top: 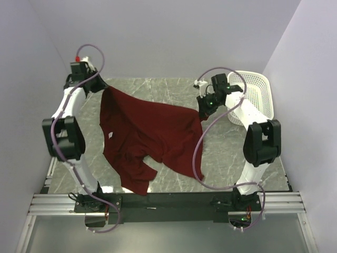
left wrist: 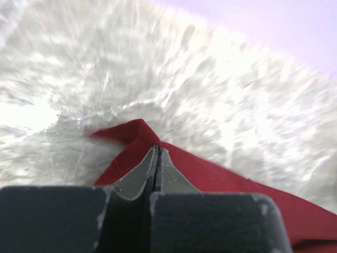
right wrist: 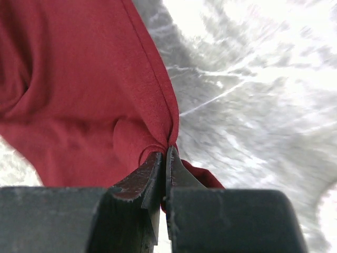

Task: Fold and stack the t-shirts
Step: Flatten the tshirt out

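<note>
Clenched on cloth, both pairs: left jaws on a folded edge of the maroon t-shirt point(top: 142, 137), right jaws on a bunched hem. Toward the near edge of the tabletop point(top: 226, 153), left of centre, the drooping lower fold. Farther in, white neck tag point(top: 111, 135) facing the left side. Held edge stretched left to right over mid-tabletop. At the far right corner, white basket point(top: 260, 92), partly behind the right arm point(top: 260, 139).

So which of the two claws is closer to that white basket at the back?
The right one. The right gripper, shut on the t-shirt, is a short way from the white basket; the left gripper pinches the shirt's other end, far across the table.
</note>
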